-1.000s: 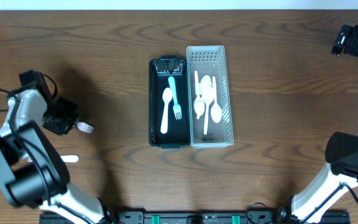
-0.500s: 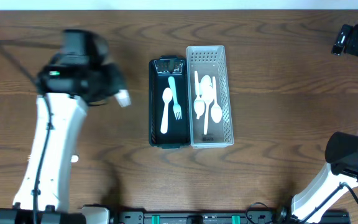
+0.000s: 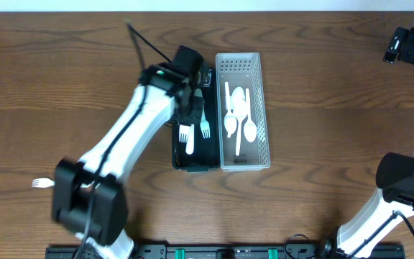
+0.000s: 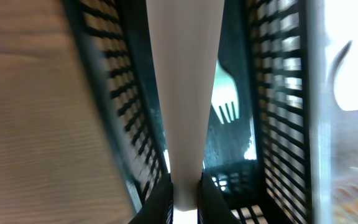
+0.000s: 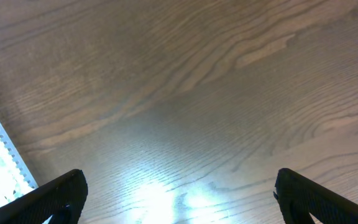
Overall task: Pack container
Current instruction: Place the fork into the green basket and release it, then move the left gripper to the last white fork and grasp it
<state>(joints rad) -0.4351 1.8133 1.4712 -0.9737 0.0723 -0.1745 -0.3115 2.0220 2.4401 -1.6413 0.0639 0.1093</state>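
My left gripper (image 3: pixel 191 109) is shut on a white plastic fork (image 3: pixel 184 134) and holds it over the black container (image 3: pixel 195 167), tines toward the front. In the left wrist view the fork's handle (image 4: pixel 182 93) runs up from between my fingers (image 4: pixel 185 198), inside the black slatted walls (image 4: pixel 117 99). A teal fork (image 3: pixel 203 115) lies in the container, its tines showing in the left wrist view (image 4: pixel 226 107). A white spoon in it is mostly hidden by my arm. My right gripper (image 3: pixel 406 44) is open and empty at the far right, over bare table (image 5: pixel 179 193).
A white slatted basket (image 3: pixel 261 155) with several white spoons stands right against the black container, and its edge shows in the left wrist view (image 4: pixel 347 74). Another white fork (image 3: pixel 42 183) lies on the wooden table at the front left.
My left arm has swung from the table's left side to above the black container, carrying the white fork. The right arm has not moved.
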